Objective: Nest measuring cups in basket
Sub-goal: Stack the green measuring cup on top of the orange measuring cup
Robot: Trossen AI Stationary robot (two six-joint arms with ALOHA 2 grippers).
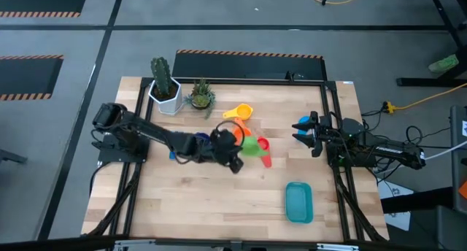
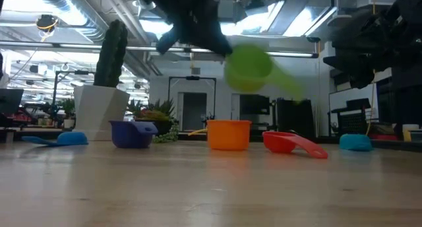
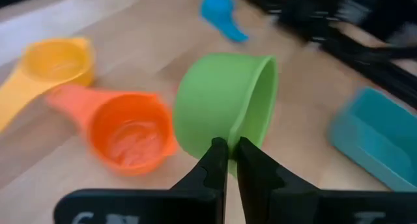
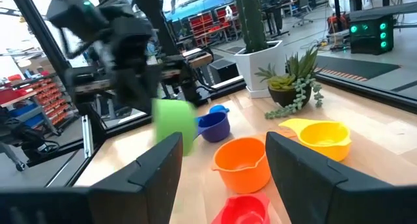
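Observation:
My left gripper (image 3: 229,149) is shut on the green cup (image 3: 225,103), held in the air above the table's middle (image 2: 249,67). The orange cup (image 3: 130,134) and yellow cup rest on their bases nearby, and the red cup lies tipped over. The dark blue cup (image 2: 132,133) stands near the white pot. A light blue cup (image 3: 221,14) lies by the right arm. The teal basket (image 1: 298,202) sits toward the near right. My right gripper (image 4: 221,159) is open, hovering at the right side, apart from everything. My left gripper pinches the green cup's wall at the rim (image 3: 233,136), one finger on the outside and one on the mouth side. The fingers come slanting down from the table's left. The cup is lifted clear and tipped on its side, its mouth facing sideways.
A white pot with a cactus (image 1: 164,87) and a small succulent (image 1: 200,96) stand at the far left. Another blue scoop (image 2: 56,138) lies left of the pot in the low view. Bare wood lies between the cups and the basket.

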